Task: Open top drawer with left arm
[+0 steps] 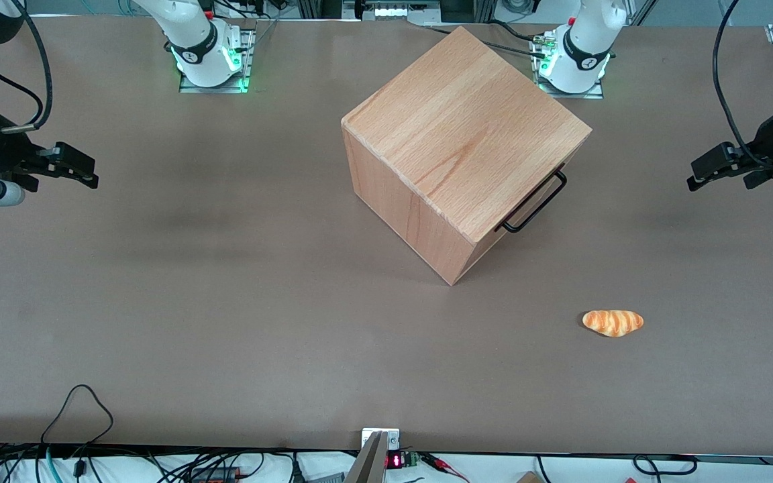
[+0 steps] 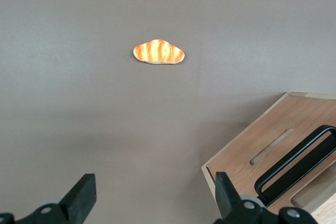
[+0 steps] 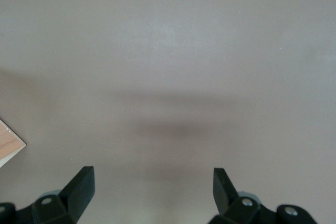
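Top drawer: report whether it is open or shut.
Shut: the top drawer front sits flush with the cube; the open gripper hangs apart from it.

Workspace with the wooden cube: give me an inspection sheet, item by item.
Surface: matte brown table, bare apart from the items below.
Job's things: large light beech-wood cube; its top drawer is shut, and the thin black bar handle faces the working arm's end.
Clutter: small orange striped bread roll, nearer the front camera than the cube and apart from it.
Grippers: left arm's black two-finger tool open, holding nothing, above the table toward the working arm's end, apart from the handle.
Cables: loose black cable loop on the table edge nearest the front camera.
Surroundings: two white arm bases with green lights.
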